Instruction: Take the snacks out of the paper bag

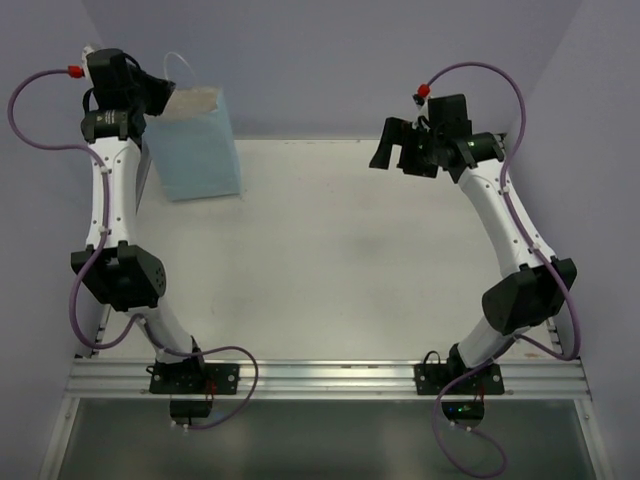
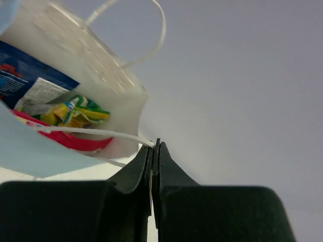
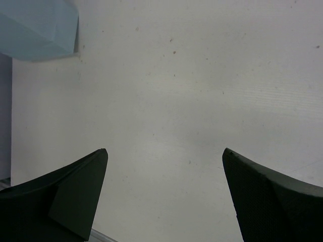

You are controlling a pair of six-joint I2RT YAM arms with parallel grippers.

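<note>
The tall pale-blue paper bag (image 1: 200,150) sits far left on the tabletop (image 1: 350,250), shiny snack packets (image 2: 81,112) inside. Our left hand (image 2: 155,143) is pinched shut on its thin white string handle (image 2: 91,132), likely to steady it. Our right hand (image 3: 165,150) hovers wide open and empty.

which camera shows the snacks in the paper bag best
The left wrist view: it looks into the open paper bag, showing the snacks: a yellow-green packet, a dark blue packet and a red-pink pouch. The top external view shows only the bag's outside; the right wrist view only a pale-blue corner of it.
</note>
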